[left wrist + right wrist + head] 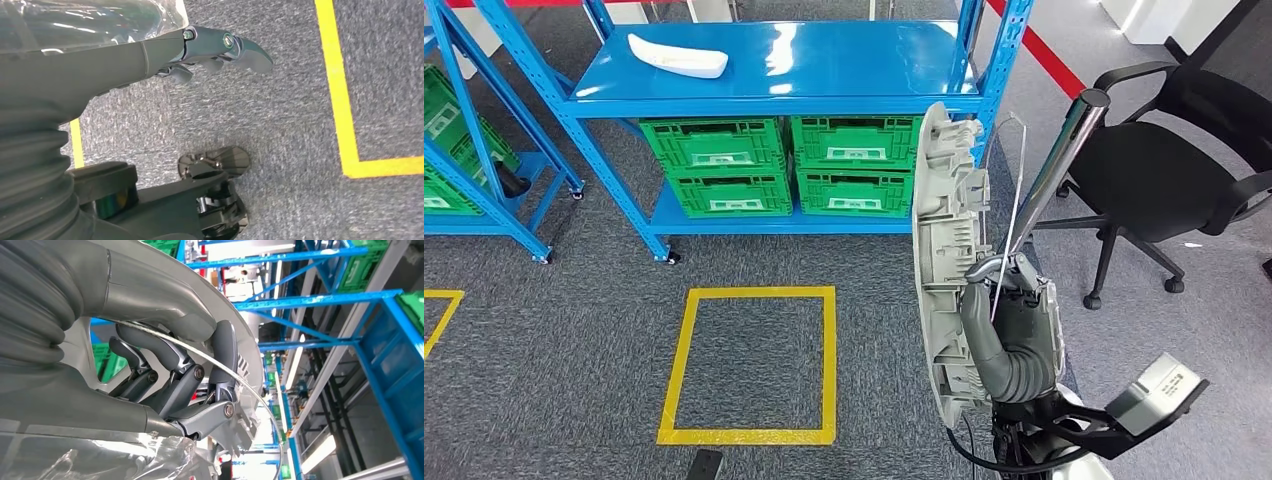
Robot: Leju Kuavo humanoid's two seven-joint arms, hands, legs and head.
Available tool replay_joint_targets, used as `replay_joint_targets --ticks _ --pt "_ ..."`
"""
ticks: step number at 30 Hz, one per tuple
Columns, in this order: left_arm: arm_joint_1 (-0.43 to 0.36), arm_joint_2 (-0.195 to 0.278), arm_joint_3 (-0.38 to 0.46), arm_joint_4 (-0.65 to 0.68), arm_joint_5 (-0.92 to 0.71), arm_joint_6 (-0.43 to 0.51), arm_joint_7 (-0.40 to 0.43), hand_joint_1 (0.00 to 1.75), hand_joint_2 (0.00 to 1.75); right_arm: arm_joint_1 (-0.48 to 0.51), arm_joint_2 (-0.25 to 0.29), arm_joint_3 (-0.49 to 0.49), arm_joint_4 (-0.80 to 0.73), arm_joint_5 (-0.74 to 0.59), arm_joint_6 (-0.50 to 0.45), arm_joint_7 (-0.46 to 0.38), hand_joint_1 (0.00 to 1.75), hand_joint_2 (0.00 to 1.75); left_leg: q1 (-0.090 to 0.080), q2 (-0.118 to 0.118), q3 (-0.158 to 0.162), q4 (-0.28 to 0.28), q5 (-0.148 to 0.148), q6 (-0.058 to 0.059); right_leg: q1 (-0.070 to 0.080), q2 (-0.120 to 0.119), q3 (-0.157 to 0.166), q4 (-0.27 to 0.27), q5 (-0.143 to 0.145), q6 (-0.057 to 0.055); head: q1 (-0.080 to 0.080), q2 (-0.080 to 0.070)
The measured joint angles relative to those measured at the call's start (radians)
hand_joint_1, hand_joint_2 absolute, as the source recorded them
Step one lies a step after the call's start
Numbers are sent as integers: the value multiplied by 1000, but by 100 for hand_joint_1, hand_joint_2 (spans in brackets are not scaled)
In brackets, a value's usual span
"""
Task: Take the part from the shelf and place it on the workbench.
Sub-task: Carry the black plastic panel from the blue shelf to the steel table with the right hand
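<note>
A long pale grey moulded part (pixel 946 250) stands on end in front of the blue shelf (pixel 774 65); my right hand (pixel 1009 335) grips it about halfway up. In the right wrist view my right hand (pixel 175 375) has its fingers (pixel 222 352) curled around the part (pixel 245 347). A second white part (pixel 678 57) lies on the shelf's top board at the left. My left hand (pixel 215 50) hangs over the grey carpet with its fingers open, holding nothing.
Green crates (pixel 779 165) fill the shelf's lower level. A yellow taped square (pixel 754 365) marks the carpet in front. A black office chair (pixel 1169 165) stands at the right. Another blue rack (pixel 474 150) with green crates stands at the left.
</note>
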Motion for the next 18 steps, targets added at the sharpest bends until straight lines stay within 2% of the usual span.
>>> replay_joint_targets --ticks 2,3,4,6,7,8,9,10,12,13,14,16,18 --pt "1 0 0 0 1 0 -1 0 175 0 0 0 0 0 0 0 175 175 3 0 -5 2 -2 -12 -2 -1 -8 1 10 -15 -1 0" --pt "1 0 0 0 1 0 -2 0 175 0 0 0 0 0 0 0 175 175 4 -1 -10 17 -19 -18 -4 -3 -10 -1 16 -22 -3 0" --pt "1 0 0 0 1 0 -3 0 175 -1 0 0 0 0 0 0 175 175 5 -1 -20 49 -48 -24 -5 -4 -13 -3 21 -28 -4 0" --pt "1 0 0 0 1 0 -4 0 175 -1 0 0 0 0 0 0 175 175 7 -1 -55 166 -125 -32 -4 -6 -23 -3 30 -35 -7 0" --pt "1 0 0 0 2 0 -5 0 175 -1 0 0 1 0 0 0 175 175 8 -1 -69 220 -152 -34 -3 -7 -29 -2 35 -36 -7 0" --pt "1 0 0 0 2 0 -5 0 175 -1 0 0 1 0 0 0 175 175 8 -1 -70 249 -163 -33 -2 -7 -36 -2 40 -36 -7 0" --pt "1 0 0 0 2 0 -5 0 175 -1 0 0 1 0 0 0 175 175 8 -1 -54 240 -155 -30 0 -6 -42 -1 45 -36 -7 0" --pt "1 0 0 0 2 0 -6 0 175 -1 0 0 1 0 0 0 175 175 7 -1 -20 195 -132 -25 1 -5 -46 -1 50 -35 -7 0" --pt "-1 0 0 0 2 0 -7 0 175 -1 0 0 1 0 0 0 175 175 1 -2 66 57 -84 -8 3 -4 -52 -1 57 -31 -6 0" --pt "-3 1 0 0 2 0 -8 0 175 -2 0 0 1 0 0 0 175 175 -3 -3 95 5 -72 0 4 -4 -55 -1 61 -26 -7 0" --pt "-4 1 0 0 2 1 -9 0 175 -2 0 0 1 0 0 0 175 175 -6 -4 108 -24 -69 6 3 -5 -59 -1 65 -21 -7 0" --pt "-4 1 0 0 2 1 -8 0 175 -3 0 0 1 0 0 0 175 175 -9 -4 106 -37 -66 13 2 -5 -63 -5 75 -7 -9 0" --pt "-4 1 0 0 2 1 -6 0 175 -2 -1 -1 1 0 -1 0 175 175 -5 -1 103 -52 -49 22 3 -4 -72 4 64 3 -7 0"
